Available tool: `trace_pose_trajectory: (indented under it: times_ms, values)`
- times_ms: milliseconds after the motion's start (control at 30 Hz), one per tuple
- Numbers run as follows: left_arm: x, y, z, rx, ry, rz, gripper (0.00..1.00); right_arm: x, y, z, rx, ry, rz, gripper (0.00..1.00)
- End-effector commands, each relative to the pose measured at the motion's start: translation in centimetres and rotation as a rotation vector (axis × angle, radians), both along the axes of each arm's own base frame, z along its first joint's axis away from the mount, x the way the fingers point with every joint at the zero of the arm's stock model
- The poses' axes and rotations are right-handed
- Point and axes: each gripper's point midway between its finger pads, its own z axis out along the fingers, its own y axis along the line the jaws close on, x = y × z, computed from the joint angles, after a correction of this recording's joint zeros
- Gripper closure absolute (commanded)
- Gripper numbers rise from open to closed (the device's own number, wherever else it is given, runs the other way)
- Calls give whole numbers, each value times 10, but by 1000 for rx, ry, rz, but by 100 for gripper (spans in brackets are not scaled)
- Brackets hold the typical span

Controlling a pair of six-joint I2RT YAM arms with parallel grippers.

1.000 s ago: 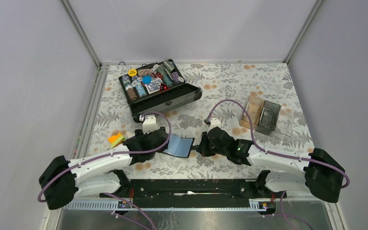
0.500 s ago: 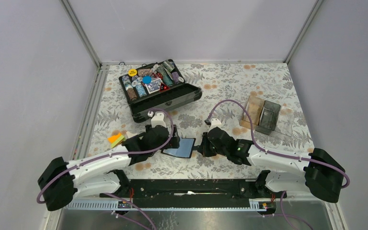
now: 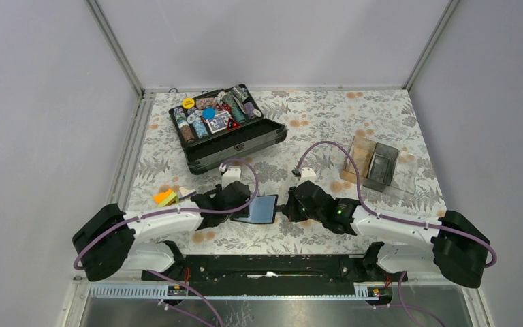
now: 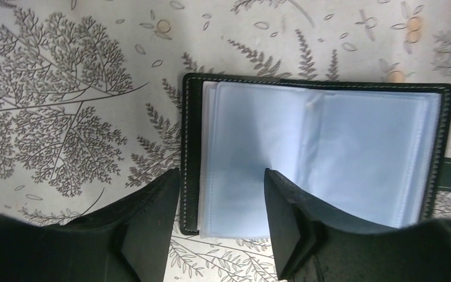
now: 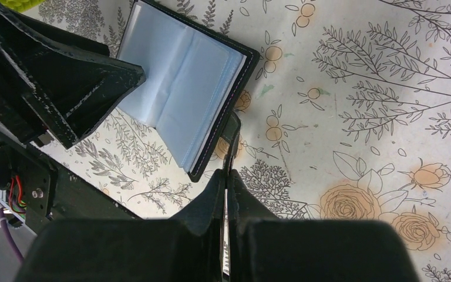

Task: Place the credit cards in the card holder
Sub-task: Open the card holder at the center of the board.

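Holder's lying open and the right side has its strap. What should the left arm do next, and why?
Probably close the left gripper on the card holder's left edge to hold it. The card holder lies open with pockets showing, the right gripper is shut on its strap, and the left one is open and empty.

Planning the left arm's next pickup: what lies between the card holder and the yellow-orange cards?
The top view shows the left tool and its wrist there, ending at the card holder; a small white item lies beside the yellow-orange cards.
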Motion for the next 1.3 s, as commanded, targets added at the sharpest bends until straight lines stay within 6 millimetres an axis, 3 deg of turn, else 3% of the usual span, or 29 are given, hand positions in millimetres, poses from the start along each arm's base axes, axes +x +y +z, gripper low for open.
trace_pose_trajectory:
  times_ms: [0, 200, 400, 733, 1133, 1267]
  values:
    - [5, 7, 0, 41, -4, 46, 45, 9, -5, 0, -33, -27, -21, 100]
    - [-1, 10, -7, 46, 24, 61, 45, 18, -11, -4, -44, -19, -43, 100]
    - [-7, -8, 9, -50, 15, 7, 40, 31, -21, -2, -40, -19, -75, 94]
    - [-11, -27, 59, -225, -32, -52, 13, 44, -46, 18, -78, -61, -137, 45]
    - [-11, -28, 101, -293, -53, -107, 1, 51, -70, 50, -130, -141, -196, 17]
    - [-4, -26, 132, -321, -88, -147, 1, 54, -82, 66, -163, -174, -221, 8]
